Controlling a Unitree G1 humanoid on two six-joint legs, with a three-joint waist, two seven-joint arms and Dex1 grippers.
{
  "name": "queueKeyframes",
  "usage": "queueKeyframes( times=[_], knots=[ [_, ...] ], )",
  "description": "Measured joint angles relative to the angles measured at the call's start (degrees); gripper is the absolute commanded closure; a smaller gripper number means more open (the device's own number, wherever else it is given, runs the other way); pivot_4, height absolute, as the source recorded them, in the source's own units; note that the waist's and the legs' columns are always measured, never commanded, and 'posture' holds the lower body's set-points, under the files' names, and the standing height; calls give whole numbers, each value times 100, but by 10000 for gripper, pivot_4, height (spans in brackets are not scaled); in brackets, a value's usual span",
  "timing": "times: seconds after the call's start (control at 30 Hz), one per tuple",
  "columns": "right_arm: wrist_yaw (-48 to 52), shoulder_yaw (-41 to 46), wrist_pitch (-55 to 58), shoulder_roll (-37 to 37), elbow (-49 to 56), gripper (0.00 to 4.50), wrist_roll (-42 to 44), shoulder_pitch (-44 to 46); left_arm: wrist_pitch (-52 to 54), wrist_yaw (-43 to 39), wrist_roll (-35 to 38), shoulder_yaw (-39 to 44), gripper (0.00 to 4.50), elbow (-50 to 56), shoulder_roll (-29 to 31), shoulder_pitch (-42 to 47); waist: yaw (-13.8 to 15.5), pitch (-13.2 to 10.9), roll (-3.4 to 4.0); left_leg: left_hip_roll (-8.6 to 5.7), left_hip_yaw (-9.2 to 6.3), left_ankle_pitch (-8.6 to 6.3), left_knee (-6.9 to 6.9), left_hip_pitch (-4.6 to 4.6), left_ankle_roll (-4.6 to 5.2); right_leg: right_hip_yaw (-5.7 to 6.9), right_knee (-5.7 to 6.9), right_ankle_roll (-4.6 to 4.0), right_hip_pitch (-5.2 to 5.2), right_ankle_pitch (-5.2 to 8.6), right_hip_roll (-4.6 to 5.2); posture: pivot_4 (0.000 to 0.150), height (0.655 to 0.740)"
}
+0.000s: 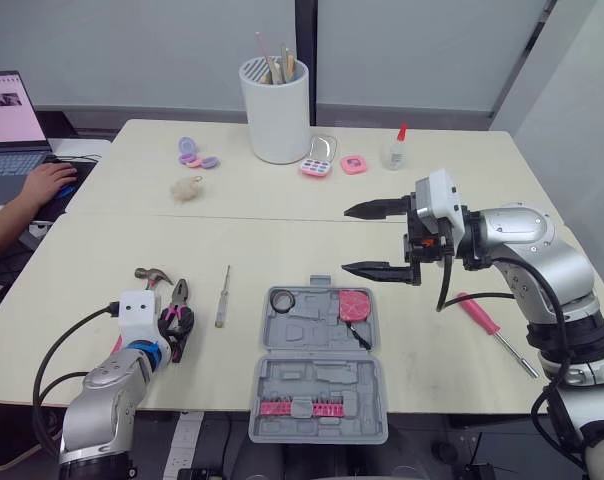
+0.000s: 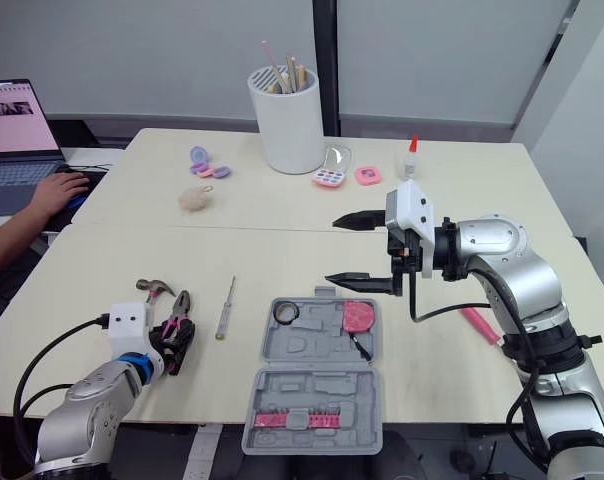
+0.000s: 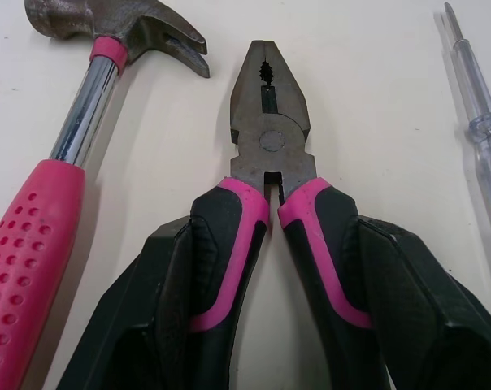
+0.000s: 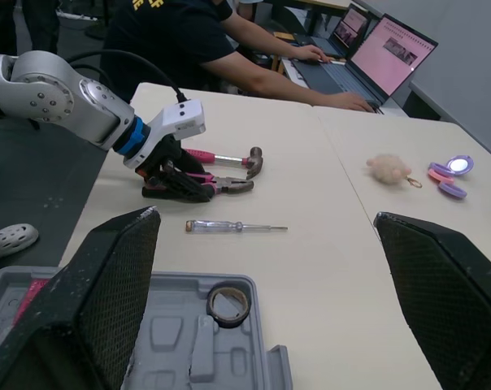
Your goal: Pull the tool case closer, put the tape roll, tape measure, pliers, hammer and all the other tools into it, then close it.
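- Pale worktop (image 1: 282, 225) carries the open tool case (image 1: 322, 378), lower centre, tape roll (image 1: 283, 299) already inside.
- Left hand (image 1: 176, 326) pinches the pliers (image 3: 270, 138), lower left; the hammer (image 1: 154, 276) lies unpacked.
- Right hand (image 1: 348, 239) is spread, centre right.

i'm facing two cream tabletops pushed together: near table (image 1: 82, 290), far table (image 1: 462, 160), a seam (image 1: 282, 214) running straight across between them. pale grey wall panels (image 1: 132, 50) are closing off the back, with a dark vertical post (image 1: 305, 40) splitting them. a plain white wall (image 1: 582, 90) is angling in on my right. on my left a side desk (image 2: 87, 156) is sitting just beside the far table's corner, carrying an open laptop (image 2: 12, 140); a person (image 4: 180, 32) is sitting at it. dark grey floor (image 4: 34, 187) is showing past the table edge. light is falling flat and even, throwing only soft shadows.
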State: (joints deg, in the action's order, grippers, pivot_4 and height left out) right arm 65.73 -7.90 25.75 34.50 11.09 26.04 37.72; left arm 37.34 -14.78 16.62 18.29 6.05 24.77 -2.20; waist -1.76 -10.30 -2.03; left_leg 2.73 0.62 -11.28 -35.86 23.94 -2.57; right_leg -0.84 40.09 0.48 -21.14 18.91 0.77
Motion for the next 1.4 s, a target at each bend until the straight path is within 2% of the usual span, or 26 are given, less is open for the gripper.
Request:
queueKeyframes(
  times=[0.23, 0.47, 0.6, 0.77, 1.0, 1.17, 1.4],
  knots=[
    [51, -5, -8, 225, -16, 0, -42, -124, 383, -996, 252, 127, 19443, 609, 1181, -439, 6, -3, -1, -1, -3, 0, 4, 6, 0, 3, -5, 0, -6, 0, 2, 1500, 7400],
    [153, -67, 2, 483, -6, 0, -169, -270, 487, -2749, 796, 367, 19443, 1391, 2903, -646, 14, -8, 0, -4, 1, 0, 8, 9, 0, 5, -12, -1, -8, 1, 9, 1500, 7400],
    [241, -151, 156, 721, 54, 0, -236, -358, 470, -3693, 1039, 484, 19443, 1457, 3692, -578, 13, -14, 9, -3, 6, 0, 13, 8, 0, 2, -15, -1, -12, 1, 10, 1500, 7400],
    [286, -309, 436, 943, 399, 0, -286, -403, 299, -4744, 1367, 295, 19443, 1671, 4231, -22, 15, -19, 15, -3, 4, 0, 13, 23, 0, 3, -15, 0, -25, 1, 6, 1500, 7400],
    [166, -410, 641, 970, 670, 0, -342, -535, 5, -5330, 1348, -832, 19443, 1662, 4328, 1147, 17, -21, 15, -1, 4, 0, 8, 34, 0, -1, -15, 0, -32, 2, -7, 1500, 7400],
    [74, -464, 834, 1015, 859, 0, -364, -567, -169, -5620, 1216, -1637, 19443, 1671, 4254, 2057, 10, -21, 15, 3, -1, 0, 1, 47, 0, -4, -13, 1, -41, 1, -52, 1500, 7400],
    [-119, -648, 920, 1032, 1023, 0, -644, -590, -367, -5905, 945, -2372, 19443, 1587, 3968, 2728, 9, -21, 16, 2, -1, 0, -5, 51, 0, -6, -10, 0, -46, 2, -63, 1500, 7400]
  ],
)
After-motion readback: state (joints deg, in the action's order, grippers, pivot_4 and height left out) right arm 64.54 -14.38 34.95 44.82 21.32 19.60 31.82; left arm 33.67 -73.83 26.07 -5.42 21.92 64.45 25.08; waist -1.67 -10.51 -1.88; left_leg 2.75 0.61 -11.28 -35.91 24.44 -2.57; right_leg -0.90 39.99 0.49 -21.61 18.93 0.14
